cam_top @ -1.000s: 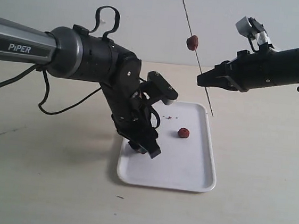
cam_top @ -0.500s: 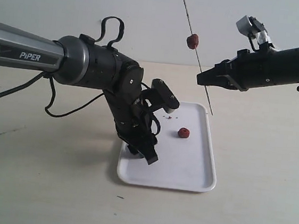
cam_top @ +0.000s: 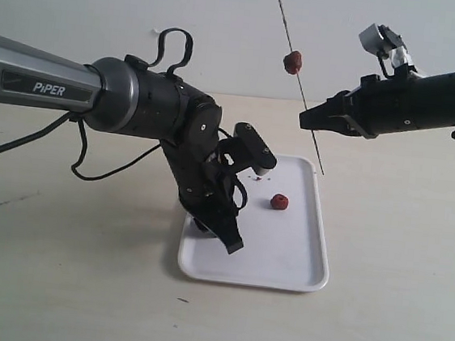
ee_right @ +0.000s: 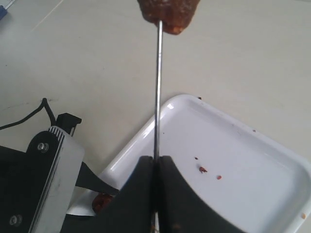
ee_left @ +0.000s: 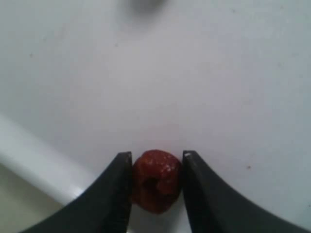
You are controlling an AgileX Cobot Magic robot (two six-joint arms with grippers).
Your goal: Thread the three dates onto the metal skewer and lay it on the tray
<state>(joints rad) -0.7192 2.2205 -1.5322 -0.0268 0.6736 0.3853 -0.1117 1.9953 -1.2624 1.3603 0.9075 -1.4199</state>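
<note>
The white tray [cam_top: 283,262] lies on the table. One date [cam_top: 279,202] rests near its middle. My left gripper [cam_top: 219,233] points down at the tray's left edge. In the left wrist view the left gripper [ee_left: 157,155] is shut on a second date [ee_left: 156,182], both fingers touching it on the tray [ee_left: 194,73]. The right gripper [cam_top: 306,120] hangs above the tray's far end, shut on the metal skewer [cam_top: 300,84], which slants upward. A third date [cam_top: 293,62] is threaded on it. The right wrist view shows the right gripper [ee_right: 156,159], the skewer [ee_right: 157,87], its date [ee_right: 169,12] and the left-held date [ee_right: 100,201].
Red crumbs [cam_top: 255,177] dot the tray's far part. A black cable [cam_top: 89,168] loops from the left arm to its gripper above the beige table [cam_top: 398,254]. A pale wall stands behind.
The left arm has shifted a little to the right and lowered, bringing its fingers down over the tray's left edge. The right gripper and skewer have stayed still.
</note>
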